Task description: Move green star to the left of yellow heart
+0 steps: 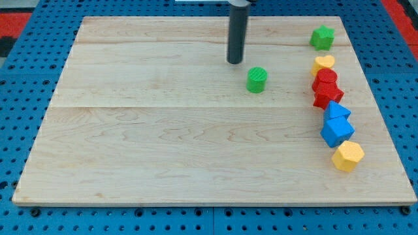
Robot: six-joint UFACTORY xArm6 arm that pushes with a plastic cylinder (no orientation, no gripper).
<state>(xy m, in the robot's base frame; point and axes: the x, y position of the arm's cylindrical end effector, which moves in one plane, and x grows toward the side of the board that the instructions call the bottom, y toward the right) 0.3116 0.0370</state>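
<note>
Green star (322, 37): small, probably light and rigid, should slide easily; push its upper right side toward yellow heart (323, 62). My tip (235, 62), jawless rod, well left.

My tip (235, 62) rests on the wooden board (163, 130) at upper centre, just left of a green cylinder (257, 79). The green star (322, 37) sits upper right, above the yellow heart (323, 62).
</note>
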